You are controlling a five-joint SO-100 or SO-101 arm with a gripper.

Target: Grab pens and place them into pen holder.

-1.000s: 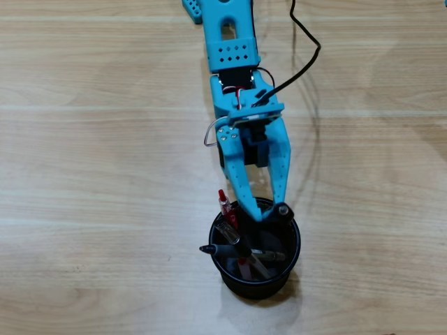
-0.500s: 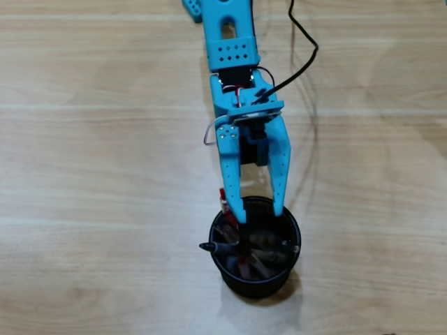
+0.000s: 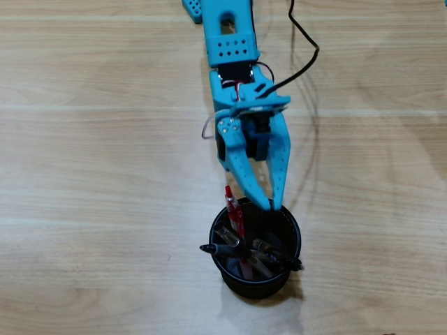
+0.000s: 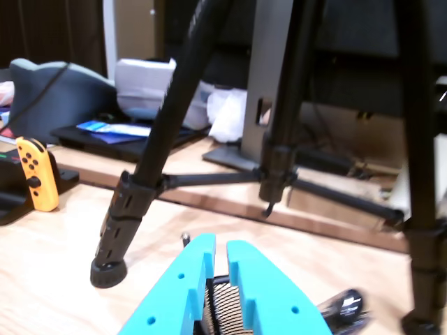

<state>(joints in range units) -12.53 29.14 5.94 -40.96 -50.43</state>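
Since half a second ago the gripper [image 3: 270, 204] has been drawn back toward the top of the overhead view and its fingers brought nearly together, tips converging just over the far rim of the pen holder [image 3: 225, 272]; nothing is seen held between them. In the wrist view the same gripper [image 4: 218, 244] is seen from behind as two blue fingers with only a narrow slit between, the pen holder's mesh visible between them, nothing clamped. All four pens are seen inside the cup in the overhead view: the red pen [image 3: 232, 208] leans against the far-left rim with its top sticking out toward the arm, the clear pen with black cap [image 3: 213, 248] pokes its tip over the left rim, the black pen [image 3: 286, 260] is laid across to the right rim with its end overhanging, and the grey pen [image 3: 264, 248] is crossed among them inside. A blurred dark pen end [image 4: 342, 306] is picked up at the lower right of the wrist view. The cup stands upright on the wooden table [image 3: 91, 174], directly in line with the blue arm [image 3: 230, 42]. Further off in the wrist view, black tripod legs [image 4: 157, 139] are planted on the table, and an orange game controller [image 4: 35, 181] is seen at the far left.
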